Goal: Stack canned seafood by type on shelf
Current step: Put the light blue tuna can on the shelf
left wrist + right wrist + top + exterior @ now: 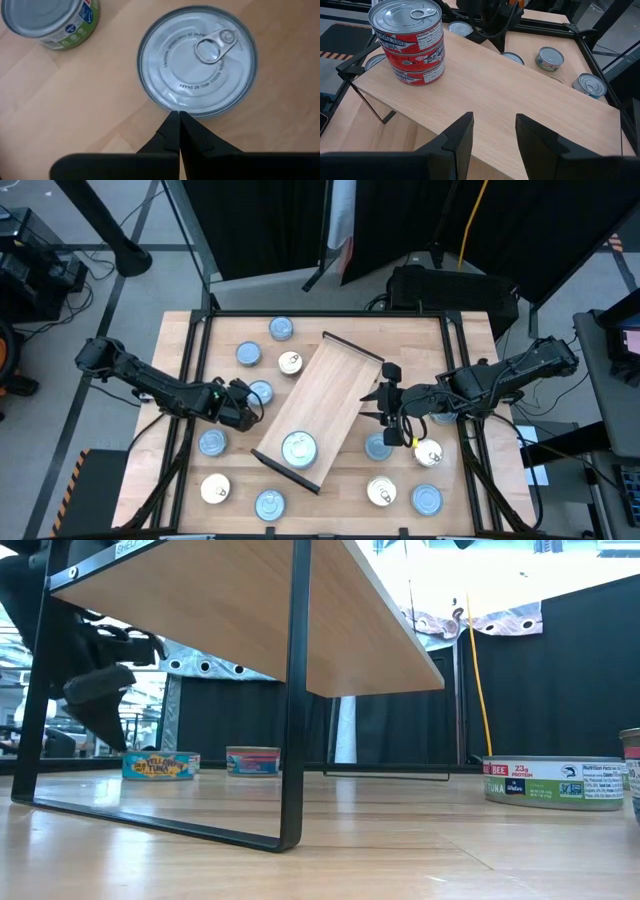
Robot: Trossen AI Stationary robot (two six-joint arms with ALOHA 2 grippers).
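Left pincer (175, 122) pressed together, touching a silver tin's (197, 62) rim; spread it and straddle the tin squarely. Right pincer (492, 132) spread, empty, over shelf (520, 95).

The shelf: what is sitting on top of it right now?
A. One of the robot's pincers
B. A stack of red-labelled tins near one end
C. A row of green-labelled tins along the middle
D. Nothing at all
B: the right wrist view shows a stack of red-labelled tins standing near one end of the shelf, with the rest of the board bare; the other tins lie on the table around it.
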